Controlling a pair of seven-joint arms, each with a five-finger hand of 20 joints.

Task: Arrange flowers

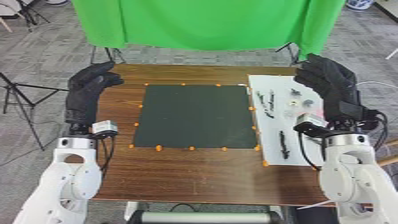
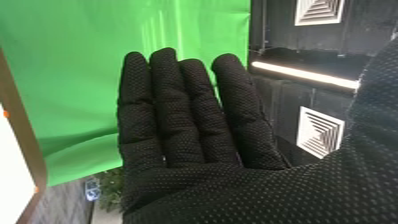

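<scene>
black dotted fabric covers the right hand [image 1: 330, 85], fingers straight, slightly parted; the left hand [image 1: 84, 95] is closed. near the right one, on a flat white rectangular sheet [image 1: 266, 134], a slim dark stem-like piece [image 1: 284, 145] lies lengthwise near-to-far, its bloom end unclear. beside the sheet, a smooth dark square mat [image 1: 195, 115] lies on the brown wood-grain table [image 1: 195, 175].

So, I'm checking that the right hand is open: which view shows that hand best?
The right wrist view: it shows the right hand close up, all its fingers straight. The head view shows it smaller and from above, with its white arm, by the right side of the table.
</scene>
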